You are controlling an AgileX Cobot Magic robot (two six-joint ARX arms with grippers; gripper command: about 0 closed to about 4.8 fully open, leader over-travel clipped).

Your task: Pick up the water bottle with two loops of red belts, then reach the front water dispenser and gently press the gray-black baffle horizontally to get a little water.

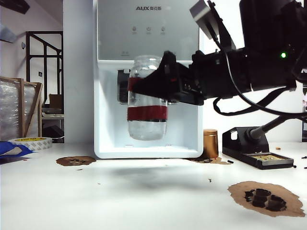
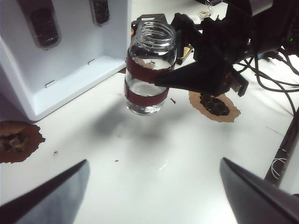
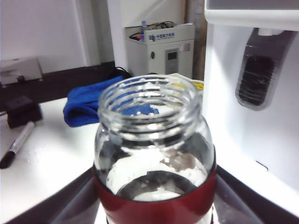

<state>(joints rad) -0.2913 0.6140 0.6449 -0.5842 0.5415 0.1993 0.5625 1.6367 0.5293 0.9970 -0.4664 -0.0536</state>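
1. White tabletop [image 1: 144,201] in a pale-walled room, scattered with brown patches and dark crumbs; roll of tape [image 1: 30,142] and blue cloth [image 1: 9,148] at the far left of the exterior view, black stand [image 1: 256,148] and small copper-coloured cylinder [image 1: 210,143] at the right.
2. Water dispenser [image 1: 146,19] upright at the back centre: grey upper panel marked "AUX", three small lights, white recessed bay below.
3. Water bottle [image 1: 146,98] lifted clear of the tabletop, upright, directly in front of the bay; clear glass, wide threaded mouth open, two dark-red bands around the body.
4. Right gripper [image 1: 163,84] reaching in from the right of the exterior view, black fingers [image 2: 187,77] closed around the bottle at the upper band, gripping it from the side.
5. Gray-black baffle [image 3: 256,79] seen past the bottle's rim in the right wrist view, hanging in the bay; bottle near it but apart, not touching.
6. Second dark lever [image 2: 100,10] beside the first in the left wrist view; which is the rounded one, impossible to tell there.
7. Left gripper [image 2: 152,186] over bare tabletop, well back from the bottle and dispenser, fingers [image 2: 51,193] spread wide apart with nothing between them.
8. Black marker [image 3: 16,144] at the left of the right wrist view, in front of the blue cloth; grey machine in the background, behind the cloth.
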